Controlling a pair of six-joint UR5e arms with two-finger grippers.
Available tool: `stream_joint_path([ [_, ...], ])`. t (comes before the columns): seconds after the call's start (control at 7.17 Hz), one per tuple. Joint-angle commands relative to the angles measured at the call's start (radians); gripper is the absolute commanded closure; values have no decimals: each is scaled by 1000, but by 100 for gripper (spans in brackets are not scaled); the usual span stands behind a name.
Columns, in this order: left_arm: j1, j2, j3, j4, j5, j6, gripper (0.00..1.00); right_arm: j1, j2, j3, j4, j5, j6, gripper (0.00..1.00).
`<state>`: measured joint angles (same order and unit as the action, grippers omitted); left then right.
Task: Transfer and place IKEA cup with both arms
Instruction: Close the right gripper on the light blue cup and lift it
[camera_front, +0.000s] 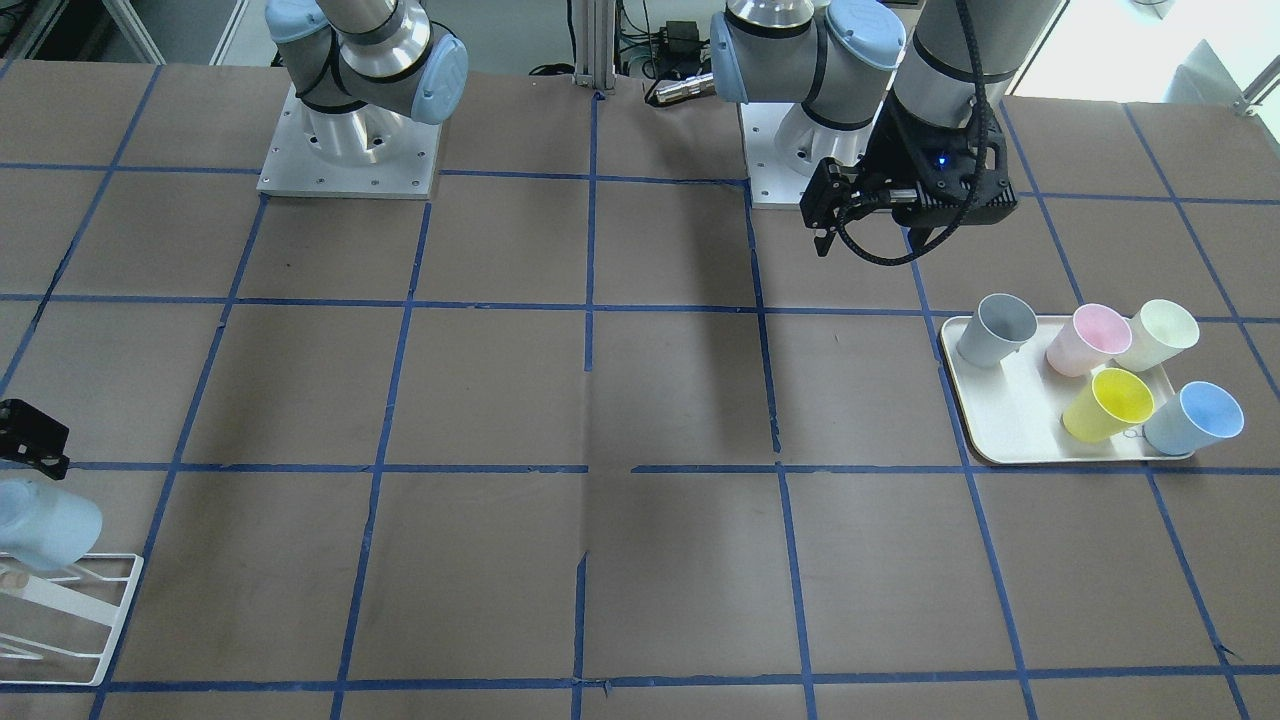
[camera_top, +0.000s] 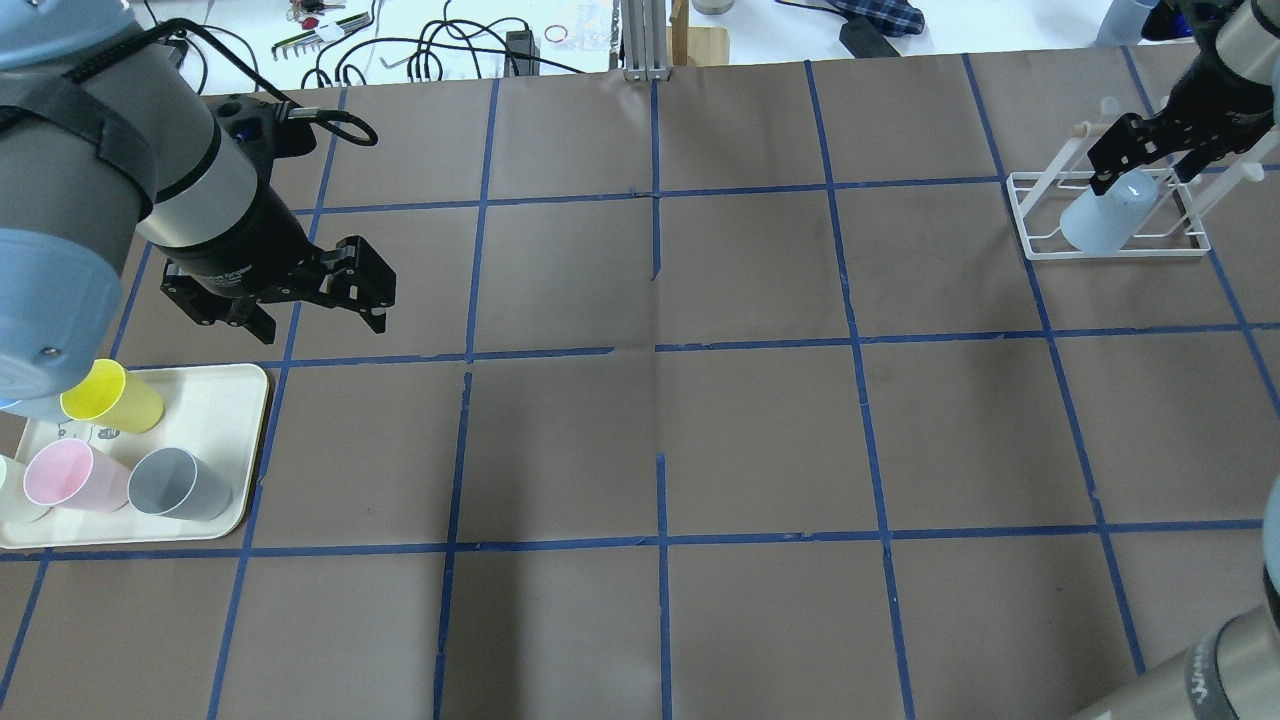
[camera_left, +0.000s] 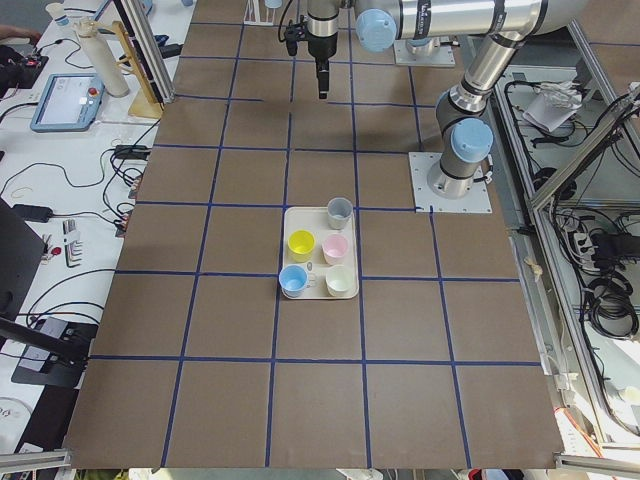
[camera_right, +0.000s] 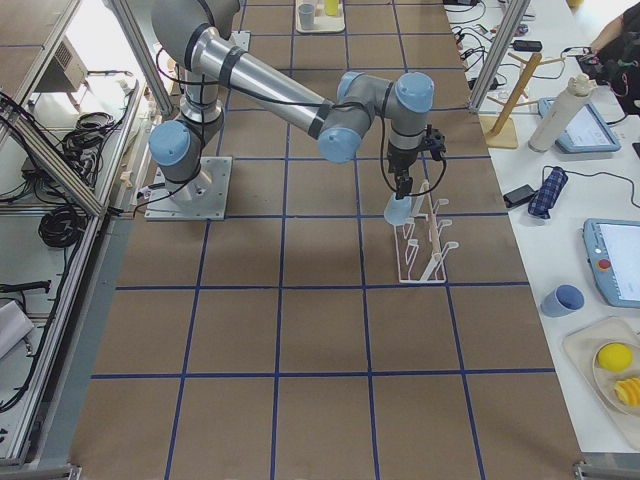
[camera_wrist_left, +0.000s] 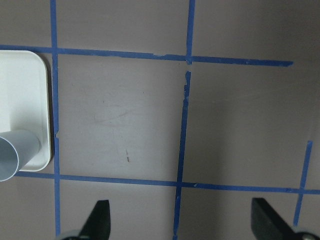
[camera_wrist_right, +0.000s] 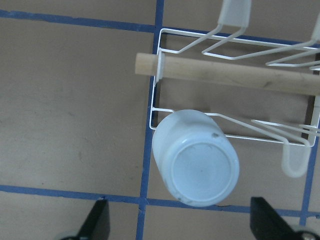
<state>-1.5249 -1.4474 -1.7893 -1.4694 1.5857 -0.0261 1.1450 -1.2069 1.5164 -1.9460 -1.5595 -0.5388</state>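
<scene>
The IKEA cup (camera_top: 1105, 215), light blue, hangs upside down and tilted on a peg of the white wire rack (camera_top: 1040, 250). It also shows in the right wrist view (camera_wrist_right: 195, 157), bottom toward the camera, and in the front-facing view (camera_front: 45, 525). My right gripper (camera_top: 1140, 150) is open just above the cup, its fingertips (camera_wrist_right: 97, 220) wide apart and clear of it. My left gripper (camera_top: 320, 325) is open and empty, above the bare table just beyond the tray; its fingertips (camera_wrist_left: 97, 220) are spread wide.
A cream tray (camera_front: 1000, 420) on my left holds a grey cup (camera_front: 995, 330), a pink cup (camera_front: 1088, 338), a pale cream cup (camera_front: 1158, 333), a yellow cup (camera_front: 1108, 403) and another blue cup (camera_front: 1195, 418). A wooden peg (camera_wrist_right: 225, 75) crosses the rack.
</scene>
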Motion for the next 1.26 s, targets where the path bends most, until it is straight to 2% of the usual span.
stream_joint_path([
  [0.0, 2, -16, -22, 23, -7, 8, 0, -1, 33, -4, -28, -1, -4, 0],
  [0.14, 0, 11, -39, 23, -13, 8, 0, -1, 46, -5, -36, 1, -3, 0],
  [0.98, -1, 25, -41, 20, -18, 3, 0, -4, 101, -5, -80, 2, -3, 1],
  [1.12, -1, 27, -42, 17, -17, 3, 0, -10, 102, -5, -80, 2, -1, 8],
])
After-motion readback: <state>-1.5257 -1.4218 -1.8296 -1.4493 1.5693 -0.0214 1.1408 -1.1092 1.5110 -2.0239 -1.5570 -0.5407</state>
